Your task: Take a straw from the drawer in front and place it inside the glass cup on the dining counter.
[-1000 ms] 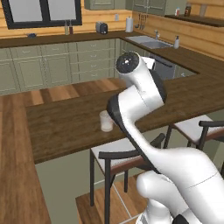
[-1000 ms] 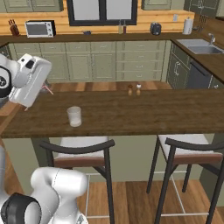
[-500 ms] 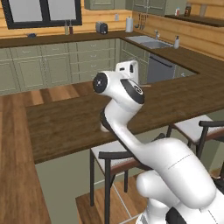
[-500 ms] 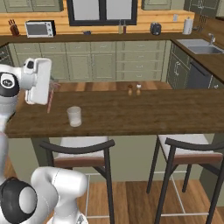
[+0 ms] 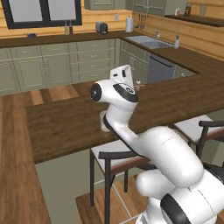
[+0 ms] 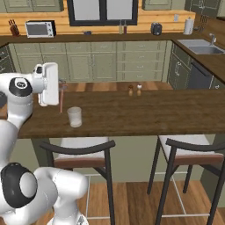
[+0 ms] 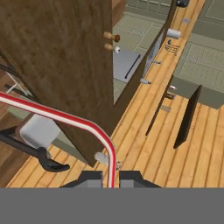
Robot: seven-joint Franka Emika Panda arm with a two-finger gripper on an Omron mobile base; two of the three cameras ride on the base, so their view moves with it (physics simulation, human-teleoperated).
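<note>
Long dark brown wood-grain dining counter (image 6: 145, 110) across kitchen; small translucent whitish glass cup (image 6: 74, 117) upright on it; two-finger gripper (image 7: 111, 178) clamped on thin pink-red straw (image 6: 61, 101), hanging just left of cup, above counter.

Shakers (image 6: 134, 90), possibly; stools (image 6: 81, 149).

From your right base view, the hand (image 6: 61, 90) hangs above the left part of the dark wood worktop (image 6: 145, 112), jaws closed on the thin pink-red straw (image 6: 61, 102), which points down. The glass cup (image 6: 74, 117) stands upright on the worktop just right of the straw's lower end. Two small shakers (image 6: 134, 90) stand further back, and two stools (image 6: 184, 151) sit in front
</note>
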